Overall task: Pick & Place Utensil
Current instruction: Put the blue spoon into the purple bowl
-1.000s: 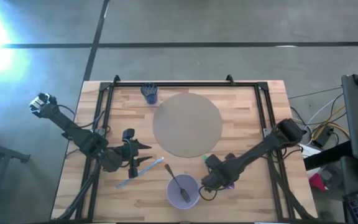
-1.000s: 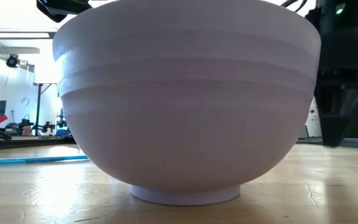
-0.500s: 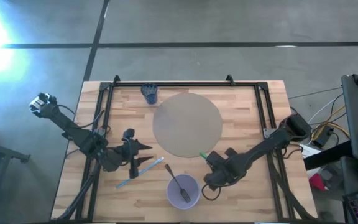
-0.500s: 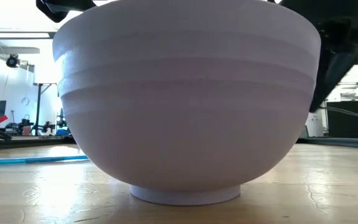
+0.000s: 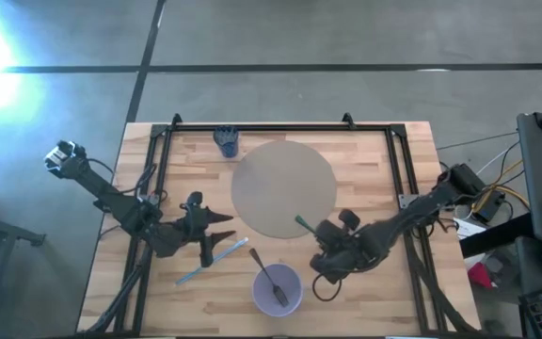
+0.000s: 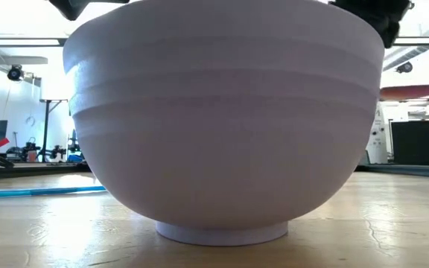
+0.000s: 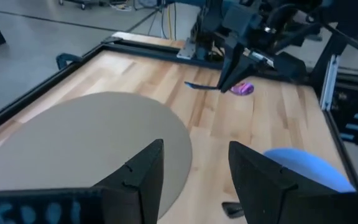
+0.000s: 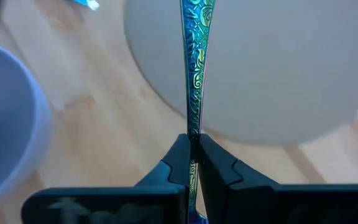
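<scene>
The right gripper (image 8: 192, 163), clamped shut on the utensil (image 8: 196, 62) (handle pointing straight ahead), has the bowl (image 5: 278, 289) just beside it.

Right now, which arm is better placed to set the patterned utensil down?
Right. The right gripper is already shut on the utensil, raised beside the bowl at the round mat's edge. The left gripper is open and empty.

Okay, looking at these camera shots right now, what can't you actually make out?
- Low view: the bowl fills the picture, hiding both grippers and most of the table.
- Right wrist view: the picture's edge cuts off the far end of the patterned utensil held by the right gripper, so its type is unclear.
- High view: the dark blue object near the table's far edge is too small to identify.
</scene>
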